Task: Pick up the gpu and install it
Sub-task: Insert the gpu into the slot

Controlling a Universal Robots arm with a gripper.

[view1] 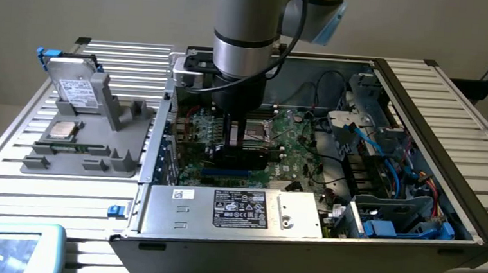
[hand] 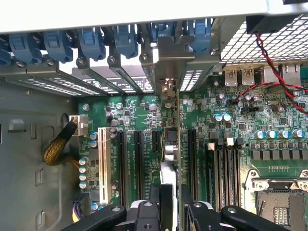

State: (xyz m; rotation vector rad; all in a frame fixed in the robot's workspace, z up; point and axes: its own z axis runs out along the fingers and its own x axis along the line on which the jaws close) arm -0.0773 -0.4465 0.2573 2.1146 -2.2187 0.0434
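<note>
The gpu (view1: 247,155), a green card with a black cooler block, hangs upright just above the motherboard (view1: 299,147) inside the open computer case. My gripper (view1: 233,139) reaches down from above and is shut on the card's upper edge. In the wrist view the gpu (hand: 171,144) is seen edge-on between the black fingers (hand: 154,199), with my gripper (hand: 169,193) closed around it. Its metal bracket (hand: 169,62) stands against the case's rear slot openings. The card lines up along the black expansion slots (hand: 137,159); whether it is seated I cannot tell.
A grey fixture (view1: 79,157) at the exterior view's left holds a hard drive (view1: 77,89) and a processor (view1: 62,130). The power supply (view1: 239,210) sits at the case's near edge in that view. Red and black wires (hand: 274,62), blue slot clips (hand: 91,41) and the processor socket (hand: 279,202) surround the slots.
</note>
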